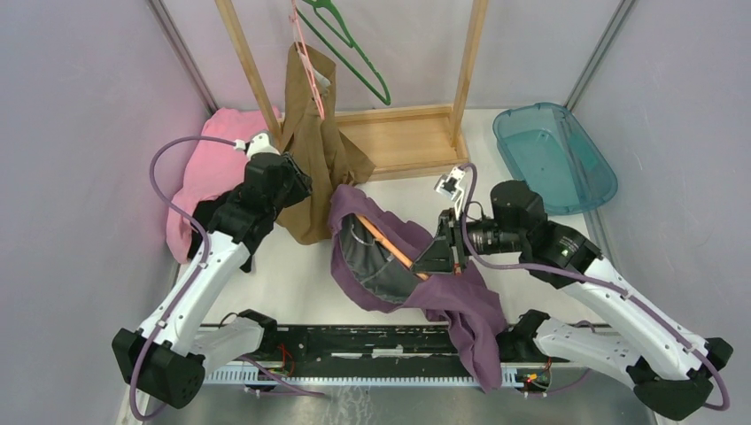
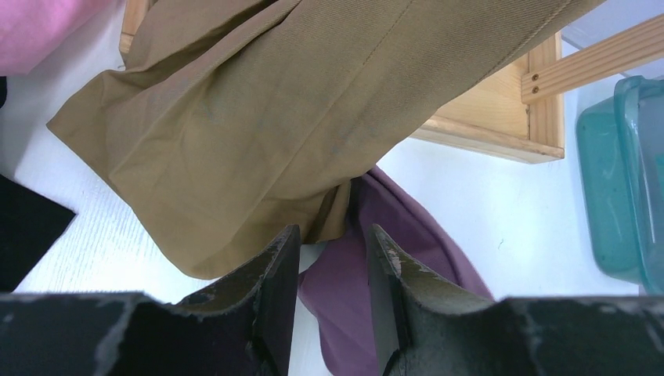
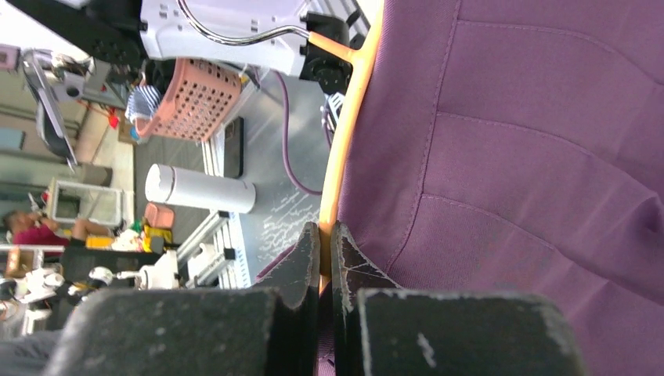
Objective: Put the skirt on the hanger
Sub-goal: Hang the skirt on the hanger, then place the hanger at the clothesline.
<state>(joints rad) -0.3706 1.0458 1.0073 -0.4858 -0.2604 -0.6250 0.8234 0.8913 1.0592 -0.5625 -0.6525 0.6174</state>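
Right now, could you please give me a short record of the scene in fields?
skirt: purple, held up off the table between the arms
orange hanger: partly inside the skirt
right jaws: shut on the orange hanger
left jaws: open, empty, beside the brown garment's hem
rack: wooden, holding the brown garment on a pink hanger, plus a bare green hanger
also there: teal tub on the right, pink cloth on the left
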